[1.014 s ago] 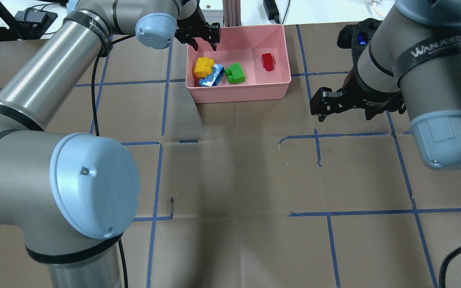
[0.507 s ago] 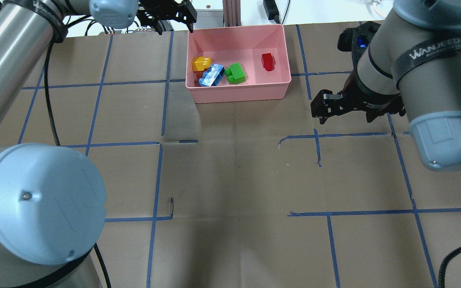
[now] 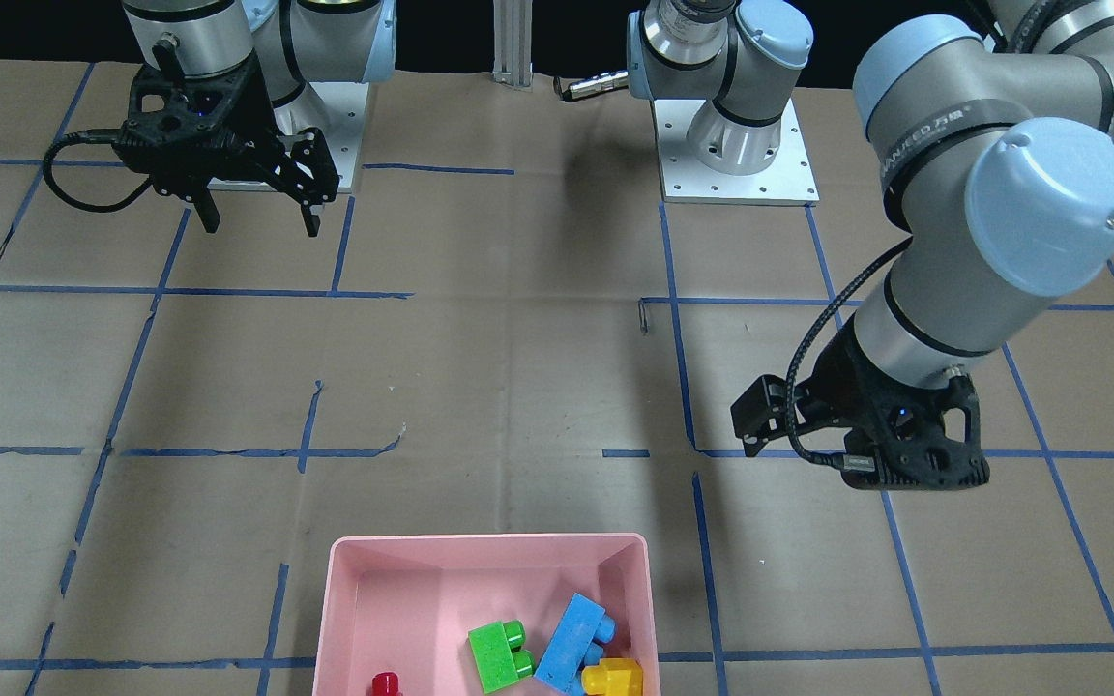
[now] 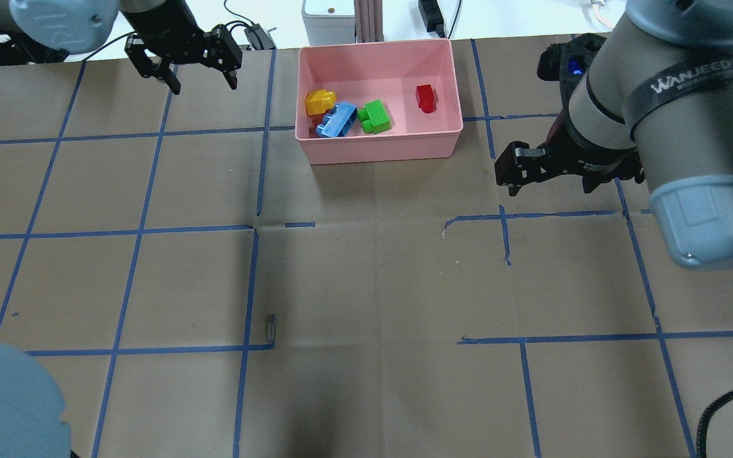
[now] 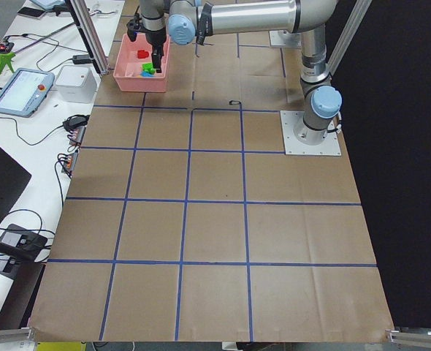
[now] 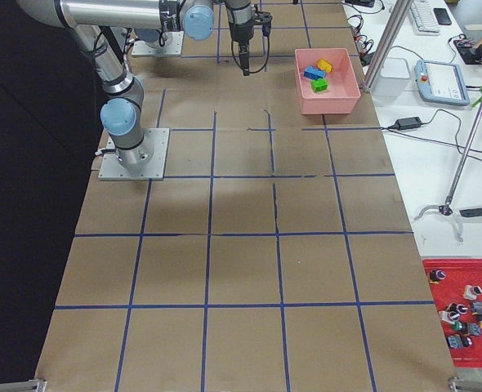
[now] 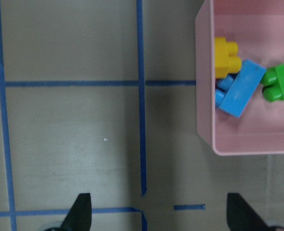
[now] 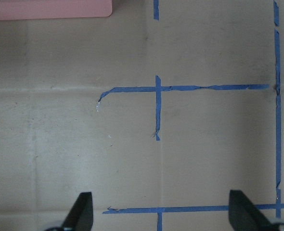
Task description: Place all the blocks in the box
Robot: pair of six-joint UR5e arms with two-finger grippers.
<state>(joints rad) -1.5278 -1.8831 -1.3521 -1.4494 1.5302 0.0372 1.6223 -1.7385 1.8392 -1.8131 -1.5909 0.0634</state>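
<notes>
While left hand gapes, blocks inside box

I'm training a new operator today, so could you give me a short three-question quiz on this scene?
1. True or false: all four blocks lie inside the pink box.
2. Which block lies apart from the other three? A) green B) red C) yellow
3. Fill in the blank: the left gripper and the right gripper are both ____ and hold nothing.

Key
1. True.
2. B, the red block. It sits alone toward one end of the box, while the others cluster at the other end.
3. Open.
</notes>
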